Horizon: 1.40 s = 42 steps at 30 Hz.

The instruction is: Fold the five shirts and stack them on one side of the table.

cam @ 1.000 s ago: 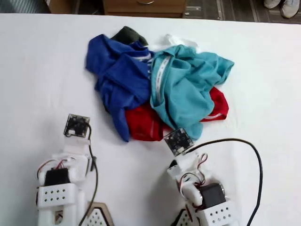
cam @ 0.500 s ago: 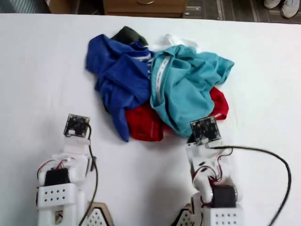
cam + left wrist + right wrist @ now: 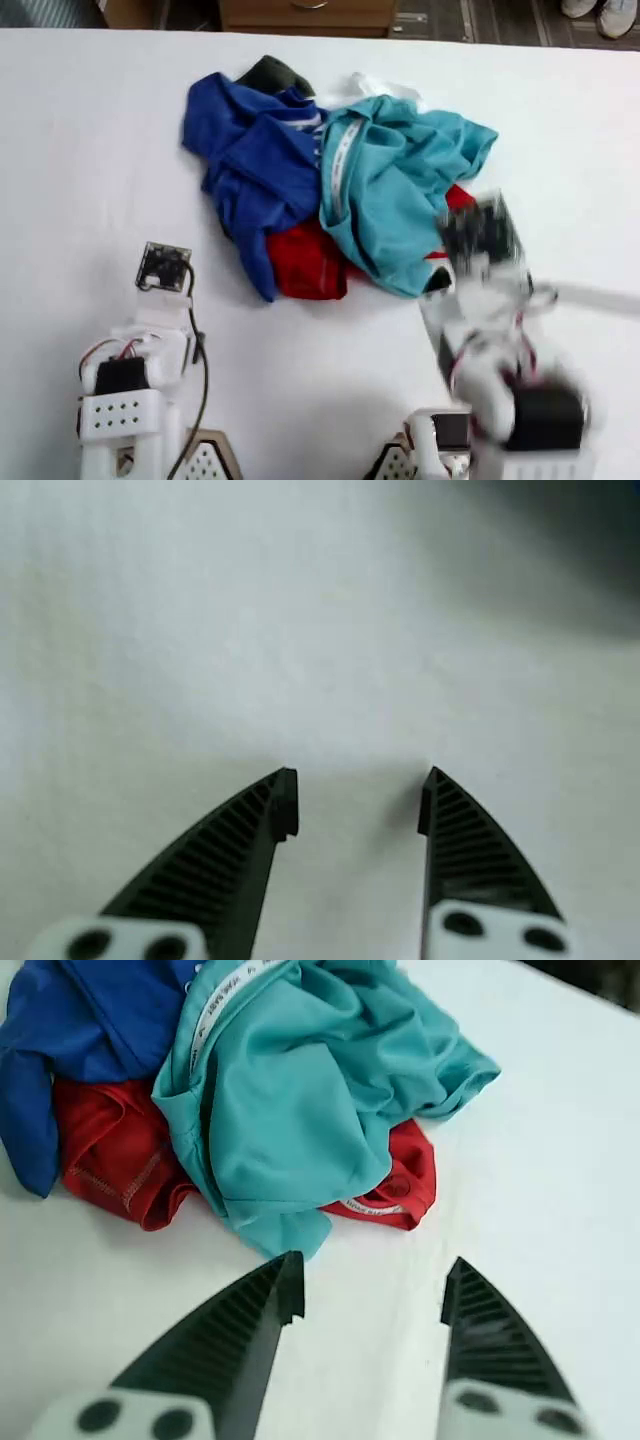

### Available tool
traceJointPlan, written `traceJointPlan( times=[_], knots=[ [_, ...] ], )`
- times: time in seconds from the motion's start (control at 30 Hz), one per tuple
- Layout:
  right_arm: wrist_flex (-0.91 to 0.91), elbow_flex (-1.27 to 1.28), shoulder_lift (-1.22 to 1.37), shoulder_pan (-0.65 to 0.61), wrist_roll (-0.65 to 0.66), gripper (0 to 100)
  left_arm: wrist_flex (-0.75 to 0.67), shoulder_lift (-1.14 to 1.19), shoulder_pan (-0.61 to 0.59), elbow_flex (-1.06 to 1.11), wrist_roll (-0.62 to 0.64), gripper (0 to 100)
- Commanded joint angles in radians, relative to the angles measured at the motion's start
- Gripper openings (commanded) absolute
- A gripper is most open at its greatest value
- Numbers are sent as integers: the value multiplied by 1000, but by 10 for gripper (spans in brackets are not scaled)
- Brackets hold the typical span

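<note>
Ahead of your right gripper (image 3: 370, 1295), the red shirt (image 3: 110, 1150) lies mostly buried under the teal shirt (image 3: 300, 1090), and the blue shirt (image 3: 90, 1020) to its left runs off the edge. From above, your right arm (image 3: 500, 350) is a blur. Farther on, you get mere slivers of a dark shirt (image 3: 272, 75) and a white shirt (image 3: 378, 88).

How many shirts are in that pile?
5: blue shirt left, teal shirt right, red shirt under both, dark shirt and white shirt peeking out at the far edge, mostly hidden.
</note>
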Motion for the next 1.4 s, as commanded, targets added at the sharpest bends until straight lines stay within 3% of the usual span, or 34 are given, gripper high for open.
traceJointPlan(
  times=[0.0,0.17,0.3,0.47,0.6,0.73,0.83,0.97,1.07,1.23,1.37],
  knots=[
    [87,-224,240,-1,-15,235,-12,-9,6,-1,6,222],
    [88,-230,189,-1,-18,235,-12,-9,8,-1,3,222],
    [90,-51,134,-10,-15,235,-12,-9,8,-1,6,222],
    [87,18,188,-8,34,235,-104,-11,-23,1,-2,224],
    [87,17,269,-2,40,235,-144,-8,-109,-163,-49,222],
    [87,5,314,-8,40,235,-164,-3,-60,-349,-15,225],
    [87,-49,314,-1,40,235,-150,20,44,-503,37,225],
    [87,-129,314,1,32,235,-63,267,183,-740,103,224],
    [87,-175,314,16,31,235,-15,559,195,-949,187,224],
    [87,-210,314,168,37,235,118,1002,213,-1293,267,222],
    [87,-209,314,309,43,235,239,1258,338,-1518,249,197]
  ],
)
